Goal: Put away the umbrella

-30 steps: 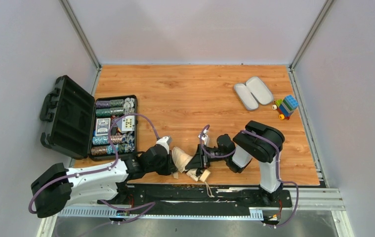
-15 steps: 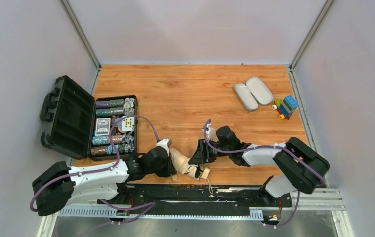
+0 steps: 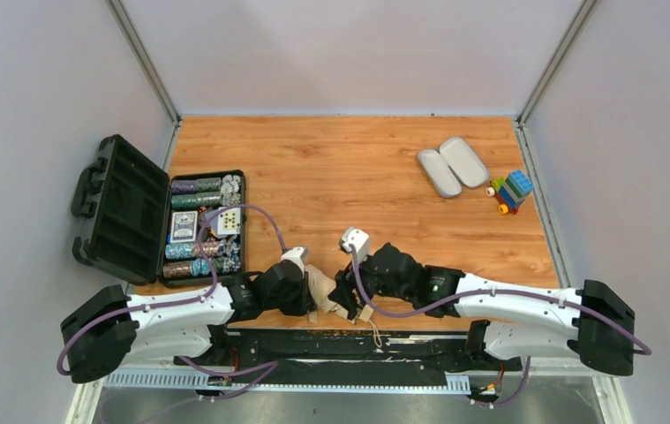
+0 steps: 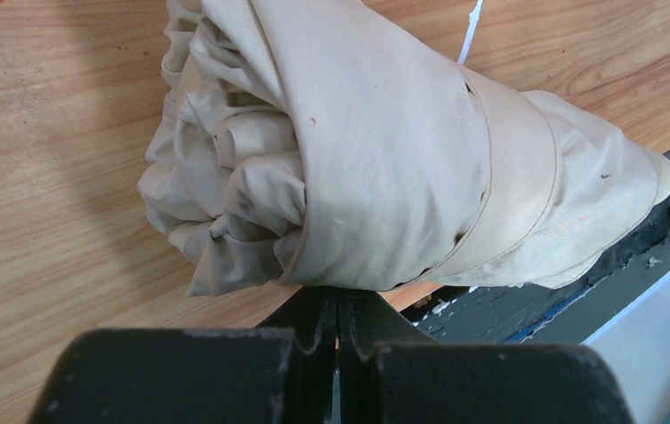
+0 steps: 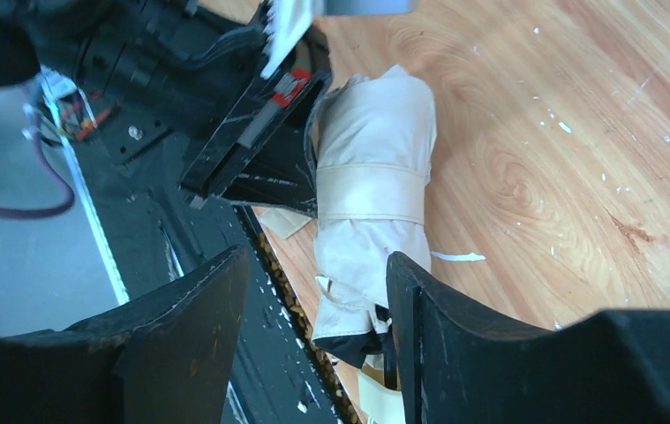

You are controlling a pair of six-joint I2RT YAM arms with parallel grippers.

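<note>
at the near edge of the table [image 3: 349, 177] the umbrella [image 3: 324, 287] lies rolled up, a strap [image 5: 371, 193] wrapped round its middle. the left tool [image 4: 338, 320] is pressed together, its tips touching the side of the fabric roll; whether a fold is pinched i cannot tell. the right tool [image 5: 313, 274] is spread, one finger on each side of the umbrella's handle end, not closed on it. the umbrella sits between the two tools. beyond the left tool stands an open chip case [image 3: 200, 228]. far beyond the right tool lie an open oval case [image 3: 452, 165] and a block toy [image 3: 512, 189].
</note>
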